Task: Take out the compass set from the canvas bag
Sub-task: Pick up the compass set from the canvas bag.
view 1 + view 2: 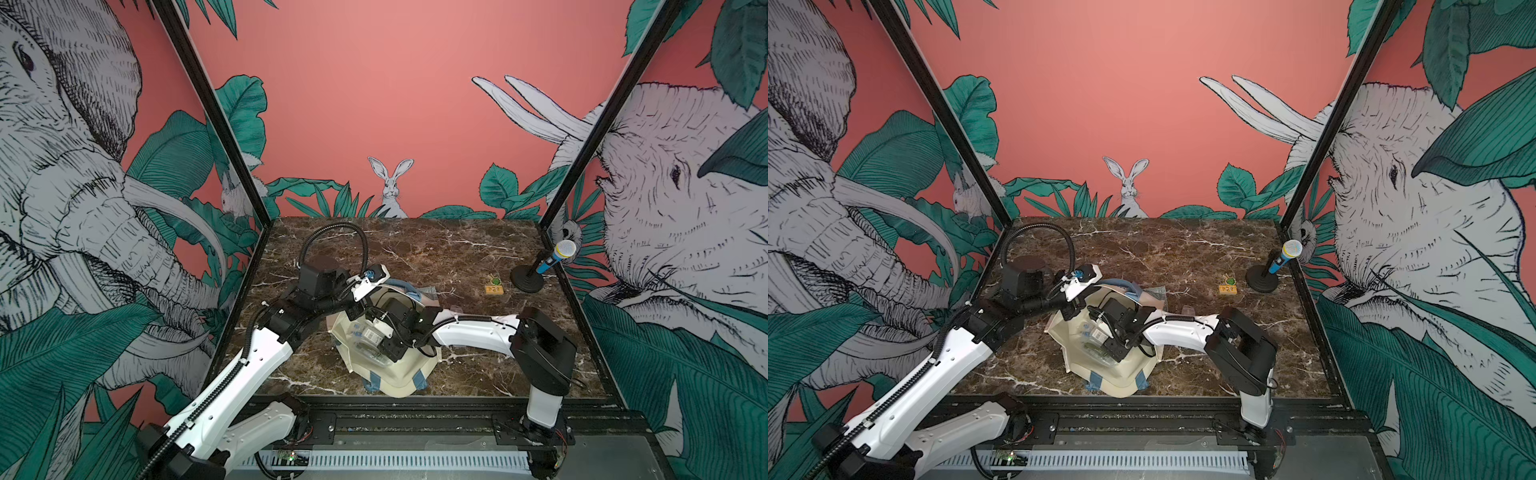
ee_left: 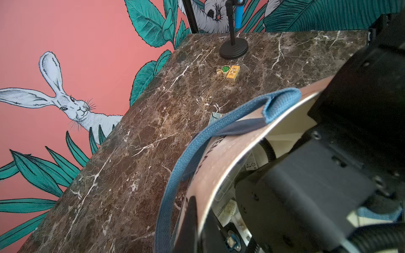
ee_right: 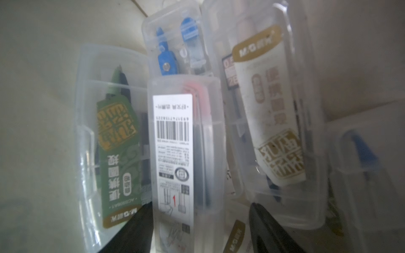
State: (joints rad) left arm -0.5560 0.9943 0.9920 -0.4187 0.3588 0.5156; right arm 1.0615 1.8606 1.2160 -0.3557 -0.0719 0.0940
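Extraction not done: compass set (image 3: pixel 175 142) lies inside canvas bag (image 1: pixel 399 386). Left gripper (image 1: pixel 356 307) jaws pinch the bag rim; right gripper (image 3: pixel 200 204) jaws stand wide astride the set, ungripped.

Left arm (image 1: pixel 266 353) reaches forward and inward, left pincer (image 1: pixel 358 308) clamped tight — right arm (image 1: pixel 473 328) bends inward, wrist pitched down, right pincer (image 3: pixel 200 204) fingers spread apart.

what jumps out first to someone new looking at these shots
The pink jungle mural with elephants and a rabbit wraps the marble table. Toward the table's front, the canvas bag lies open, the left gripper pinching its rim and the right gripper open inside over clear compass cases.
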